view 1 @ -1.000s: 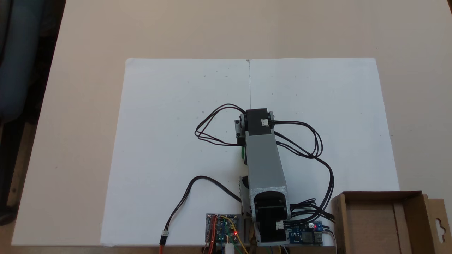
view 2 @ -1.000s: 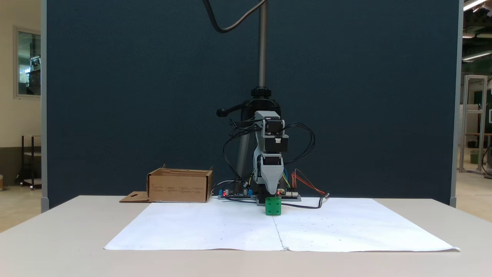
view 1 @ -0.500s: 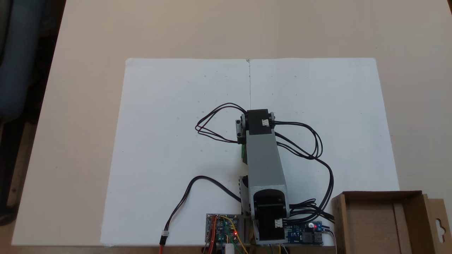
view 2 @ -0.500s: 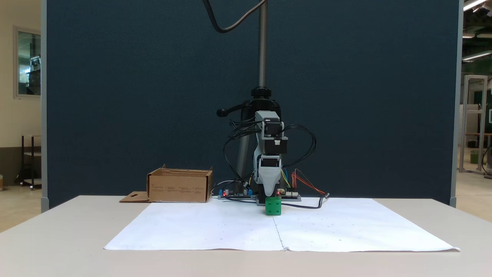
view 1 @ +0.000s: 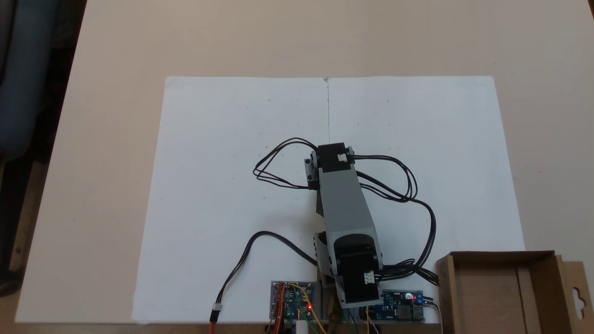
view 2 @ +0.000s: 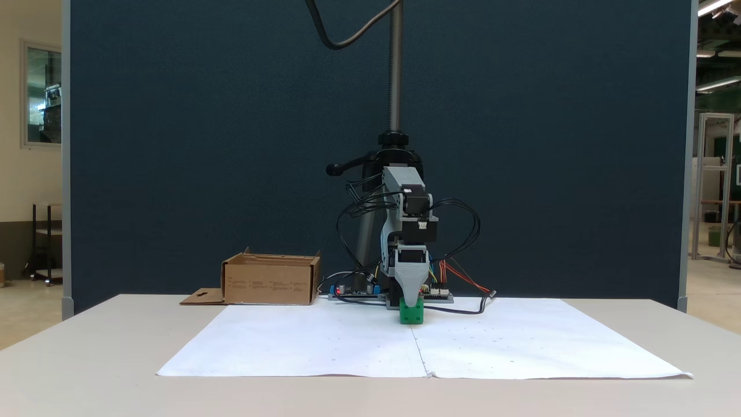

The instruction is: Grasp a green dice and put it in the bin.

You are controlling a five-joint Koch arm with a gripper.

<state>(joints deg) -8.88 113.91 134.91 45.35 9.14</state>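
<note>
— So, what do we see, starting with the biggest thing?

— We see the beige desk [view 1: 116, 55] carrying a white paper sheet [view 2: 301, 341], and the arm [view 1: 345, 208] reaching out over the sheet's middle.

— And the bin [view 1: 503, 292]?

— We find it at the lower right corner from above, open and upright, beside the arm's base; from the front it stands left of the arm, well apart from the dice.

— Where is the green dice [view 2: 411, 313]?

— We see it resting on the paper at the centre fold. The end effector [view 2: 411, 300] points down, its grey tip touching the dice's top.

— Is it gripping?

— We cannot tell: one jaw hides the other, so neither view shows the gap.
</note>
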